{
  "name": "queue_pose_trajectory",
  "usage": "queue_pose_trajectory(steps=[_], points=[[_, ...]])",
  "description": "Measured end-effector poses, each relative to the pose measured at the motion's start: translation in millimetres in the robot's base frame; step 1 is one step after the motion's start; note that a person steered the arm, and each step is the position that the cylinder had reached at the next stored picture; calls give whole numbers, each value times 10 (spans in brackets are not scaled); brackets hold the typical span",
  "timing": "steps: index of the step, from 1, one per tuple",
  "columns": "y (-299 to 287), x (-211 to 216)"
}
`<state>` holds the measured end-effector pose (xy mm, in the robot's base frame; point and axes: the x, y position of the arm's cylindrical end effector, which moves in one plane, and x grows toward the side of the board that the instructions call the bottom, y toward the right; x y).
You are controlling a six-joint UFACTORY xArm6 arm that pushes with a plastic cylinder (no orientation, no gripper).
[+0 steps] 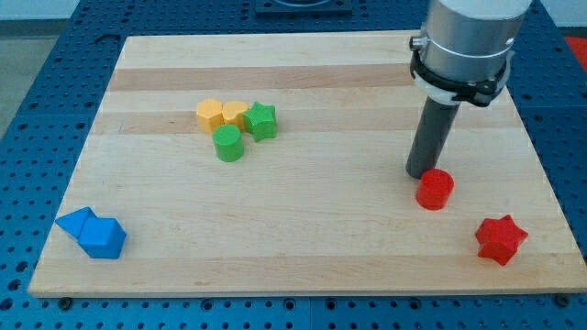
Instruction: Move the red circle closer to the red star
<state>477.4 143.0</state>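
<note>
The red circle [435, 189] lies on the wooden board at the view's right. The red star [501, 239] lies below and to the right of it, near the board's bottom right corner, a short gap apart. My tip [423, 173] is the lower end of the dark rod; it stands on the board just above and left of the red circle, touching or nearly touching its upper left edge.
A cluster sits left of centre: a yellow hexagon [210, 115], a yellow heart [235, 114], a green star [260, 121] and a green circle [228, 144]. Two blue blocks [93, 233] lie at the bottom left corner. The board's right edge [541, 174] is close to the red blocks.
</note>
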Motion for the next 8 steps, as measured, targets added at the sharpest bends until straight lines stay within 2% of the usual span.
queue_pose_trajectory(steps=[4, 8], points=[[0, 457], [-25, 602]])
